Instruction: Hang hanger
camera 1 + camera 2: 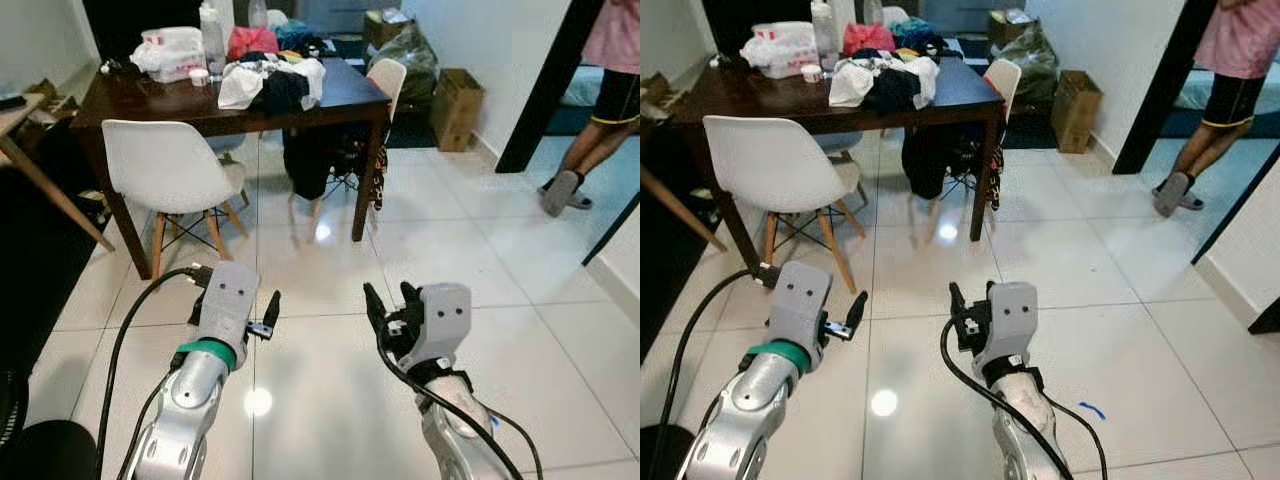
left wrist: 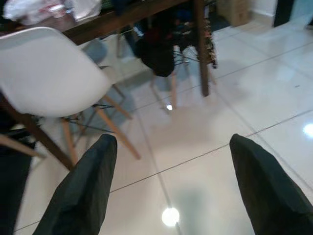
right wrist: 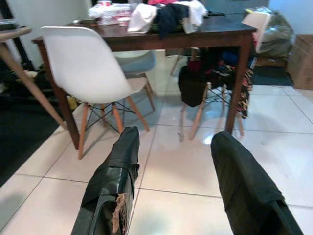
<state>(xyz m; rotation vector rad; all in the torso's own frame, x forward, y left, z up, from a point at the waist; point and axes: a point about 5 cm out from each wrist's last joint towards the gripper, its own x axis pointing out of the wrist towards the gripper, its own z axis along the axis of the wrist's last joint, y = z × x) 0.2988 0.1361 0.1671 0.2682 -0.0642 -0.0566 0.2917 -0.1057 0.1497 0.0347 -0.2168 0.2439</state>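
Task not started, by look of it. Left gripper [image 1: 268, 318] open, empty. Right gripper [image 1: 390, 305] open, empty. Both hover over floor [image 1: 320, 380]. Hanger: cannot spot it. Table [image 1: 345, 90] with clothes pile [image 1: 272, 82] at 12 o'clock; hanger maybe there.

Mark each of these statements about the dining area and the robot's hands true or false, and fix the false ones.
1. Both hands are empty and open. True: the left hand and the right hand hold nothing, fingers apart.
2. The white chair lies tipped over. False: it stands upright beside the dark wooden table.
3. Clothes are piled on the table. True: a heap of clothes sits on top.
4. The cardboard box is on the table. False: it stands on the floor by the wall.
5. A person stands at the doorway on the robot's right. True.
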